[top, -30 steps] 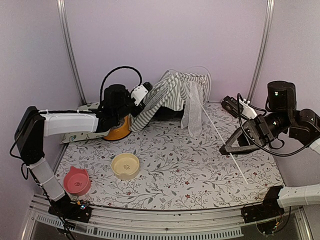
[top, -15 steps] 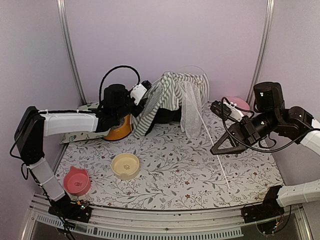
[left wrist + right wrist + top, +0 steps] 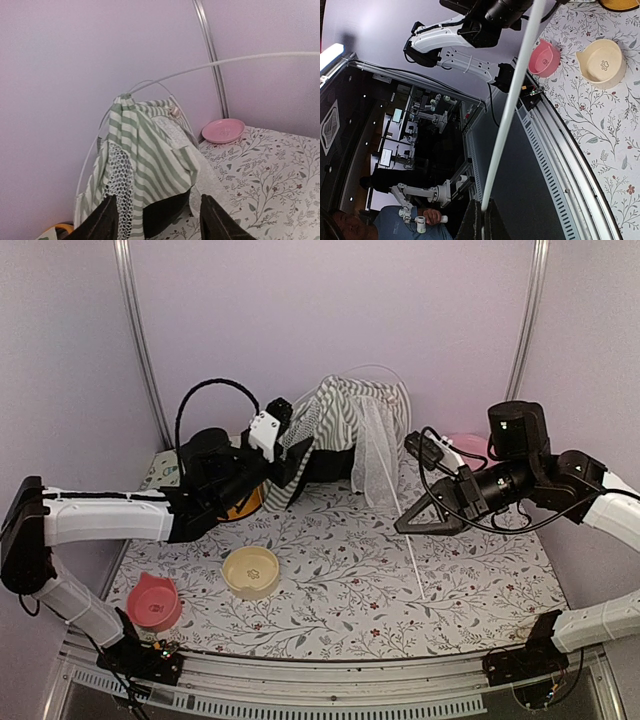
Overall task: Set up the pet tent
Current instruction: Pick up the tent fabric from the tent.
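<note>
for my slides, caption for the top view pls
Right gripper pinches a white pole of the striped pet tent while the open left gripper faces its fabric.

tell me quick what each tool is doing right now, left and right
Left tool: open, holding nothing, pet tent just ahead of it.
Right tool: closed on the tent's white pole.

I read the pet tent (image 3: 345, 420) as matt striped cloth, and its lace flap (image 3: 378, 455) as sheer mesh. The pole (image 3: 414, 562) looks like smooth white plastic. Cream bowl (image 3: 251, 571) and pink bowl (image 3: 154, 602): glossy. Table cover (image 3: 340, 585): matt print. Corner rail (image 3: 142, 340): dull metal.
</note>
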